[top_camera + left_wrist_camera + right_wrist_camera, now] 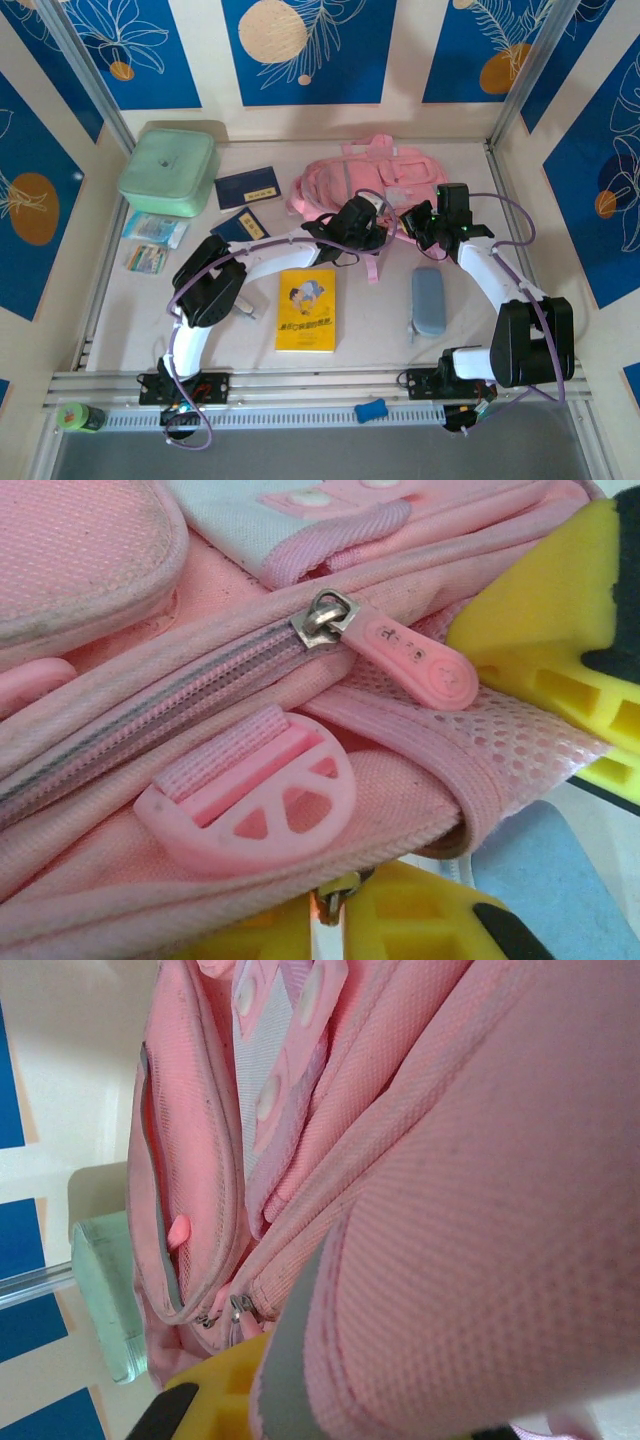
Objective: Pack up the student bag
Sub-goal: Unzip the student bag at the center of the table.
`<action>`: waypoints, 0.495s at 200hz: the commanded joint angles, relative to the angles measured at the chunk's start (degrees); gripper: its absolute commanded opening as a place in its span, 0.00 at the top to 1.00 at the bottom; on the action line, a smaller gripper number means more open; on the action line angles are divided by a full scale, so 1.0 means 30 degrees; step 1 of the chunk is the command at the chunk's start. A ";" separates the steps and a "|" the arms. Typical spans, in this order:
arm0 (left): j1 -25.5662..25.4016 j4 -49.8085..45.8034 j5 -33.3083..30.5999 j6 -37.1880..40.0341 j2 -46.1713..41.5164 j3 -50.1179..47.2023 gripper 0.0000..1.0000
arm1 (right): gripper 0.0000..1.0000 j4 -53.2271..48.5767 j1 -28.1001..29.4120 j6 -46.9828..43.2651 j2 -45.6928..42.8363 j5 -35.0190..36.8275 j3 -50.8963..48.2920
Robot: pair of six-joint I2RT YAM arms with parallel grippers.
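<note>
Yellow marks the picture book [306,310] lying nearest the arms, around mid-counter, with a grey-blue pencil case [429,300] well apart on its right. Toward the left edge sit small printed packets [155,228], and just beyond them two navy booklets [247,188].

Past the book, both arms reach the student bag [370,175], which lies at the middle of the counter's far edge. The left end effector [383,235] is closing on a fold of the bag's pink fabric beside a zip, whose rubber pull [415,660] lies loose. The right end effector [410,225] is pressed together, seemingly on another fold of the bag. A mint-green box [168,170] fills the far left corner.

Packing looks barely begun. Every loose item lies out on the counter, and the zip seen at the left wrist reads as shut. A compartment probably has to be opened first, and then each item loaded.
</note>
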 commanded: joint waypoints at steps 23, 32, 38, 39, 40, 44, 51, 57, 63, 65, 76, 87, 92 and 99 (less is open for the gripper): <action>0.0583 -0.0329 -0.1512 0.0664 -0.1750 -0.1072 0.96 | 1.00 0.0347 -0.0531 -0.0970 -0.0458 -0.2174 0.0213; 0.0683 -0.0567 -0.1601 0.0833 -0.2120 -0.1550 0.98 | 1.00 0.0540 -0.0822 -0.1301 -0.0376 -0.2626 0.0391; 0.0775 -0.0893 -0.1737 0.0949 -0.2393 -0.1799 1.00 | 1.00 0.0462 -0.1044 -0.1552 -0.0291 -0.2852 0.0605; 0.0774 -0.0956 -0.1773 0.0960 -0.2413 -0.1846 1.00 | 1.00 0.0398 -0.1065 -0.1594 -0.0271 -0.2864 0.0651; 0.0803 -0.1017 -0.1806 0.0980 -0.2468 -0.1898 1.00 | 1.00 0.0336 -0.1090 -0.1615 -0.0246 -0.2870 0.0704; 0.0856 -0.1225 -0.1915 0.1070 -0.2648 -0.2080 1.00 | 1.00 0.0042 -0.1221 -0.1776 -0.0185 -0.2932 0.0905; 0.0952 -0.1576 -0.2104 0.1242 -0.2929 -0.2401 1.00 | 1.00 -0.0327 -0.1487 -0.2029 -0.0054 -0.3065 0.1276; 0.1049 -0.1957 -0.2289 0.1377 -0.3191 -0.2634 1.00 | 1.00 -0.0371 -0.1751 -0.2275 0.0114 -0.3351 0.1550; 0.1133 -0.2308 -0.2406 0.1541 -0.3426 -0.2874 1.00 | 1.00 -0.0372 -0.1941 -0.2475 0.0211 -0.3565 0.1723; 0.1164 -0.2411 -0.2441 0.1596 -0.3510 -0.2922 1.00 | 1.00 -0.0370 -0.2010 -0.2556 0.0297 -0.3678 0.1789; 0.1311 -0.2849 -0.2375 0.2001 -0.3885 -0.3267 1.00 | 1.00 -0.0372 -0.2389 -0.2916 0.0742 -0.4119 0.2242; 0.1325 -0.3235 -0.2307 0.2381 -0.4243 -0.3564 1.00 | 1.00 -0.0417 -0.2722 -0.3279 0.1379 -0.4606 0.2781; 0.1330 -0.3370 -0.2197 0.2455 -0.4360 -0.3649 1.00 | 1.00 -0.0428 -0.2883 -0.3429 0.1716 -0.4913 0.3049; 0.1316 -0.3422 -0.1863 0.2548 -0.4535 -0.3774 1.00 | 1.00 -0.0428 -0.3164 -0.3634 0.2215 -0.5362 0.3465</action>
